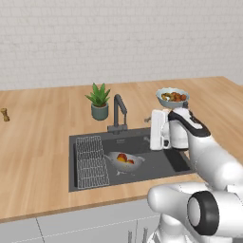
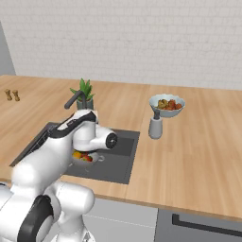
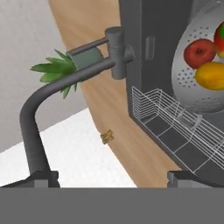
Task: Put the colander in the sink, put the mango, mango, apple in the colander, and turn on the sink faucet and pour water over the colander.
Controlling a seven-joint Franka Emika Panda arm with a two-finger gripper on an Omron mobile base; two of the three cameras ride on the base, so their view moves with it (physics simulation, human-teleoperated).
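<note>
Colander and fruit sit in the sink, gripper open beside the faucet

Colander (image 1: 124, 162) rests upright in the middle of the sink (image 1: 180, 161), rim up, with the wire rack (image 1: 90, 161) lying just beside it at the basin's left end, its long axis running front to back. Inside the bowl lie the red apple (image 3: 199, 53) and a yellow-orange mango (image 3: 211, 75), touching each other. The sink faucet (image 1: 119, 113) stands on the counter behind the basin; its spout rises and bends toward the front of the sink. A potted plant (image 1: 99, 101) stands just behind and left of the tap. Farther right on the counter are a grey soap dispenser (image 2: 155, 125) and a pale bowl of mixed food (image 2: 166, 106); two small wooden shakers (image 2: 12, 95) stand far left. The gripper (image 3: 111, 175) has its jaws spread wide and holds nothing; in the hand view the spout's curved end passes close by one finger tip (image 3: 42, 176)
</note>
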